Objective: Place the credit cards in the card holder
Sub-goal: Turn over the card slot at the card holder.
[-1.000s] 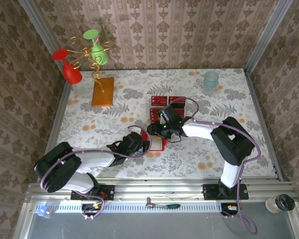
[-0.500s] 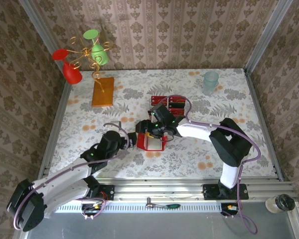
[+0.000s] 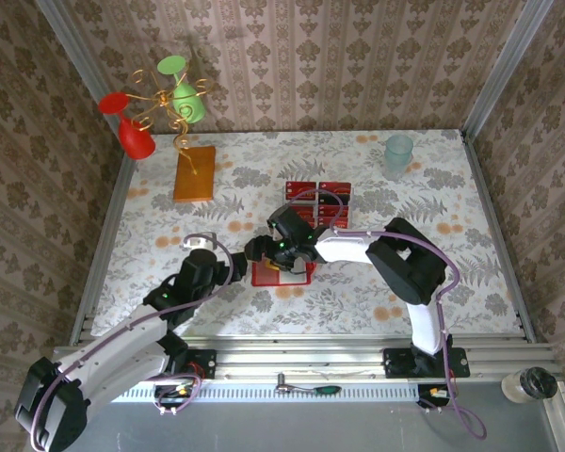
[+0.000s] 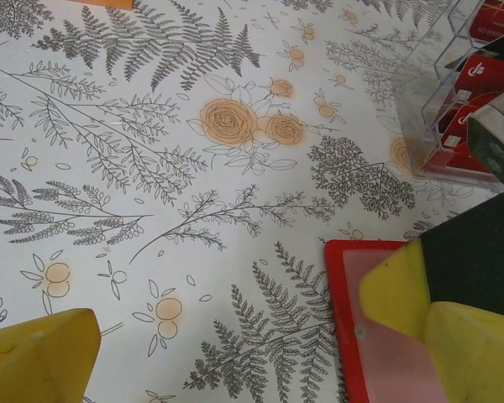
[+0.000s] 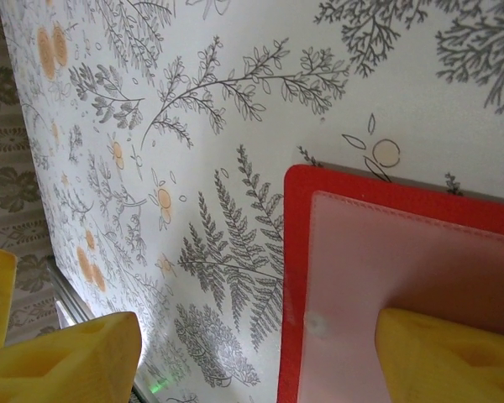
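Note:
The card holder lies open on the table, red rim up with a paler pink inside. My right gripper hangs over its left part, open: one yellow fingertip rests on the pink inside, the other stands over bare table. In the right wrist view the gripper straddles the holder's edge. My left gripper is just left of the holder, open wide; one of its fingers overlaps the holder's corner. The credit cards sit behind the holder in a clear tray.
An orange-brown slab lies at the back left, beside a wire stand with red and green cups. A pale green cup stands at the back right. Patterned walls close the table on three sides.
My left arm has pulled back to the left, away from the holder, and its jaws have widened. The right gripper has shifted left over the holder and opened further.

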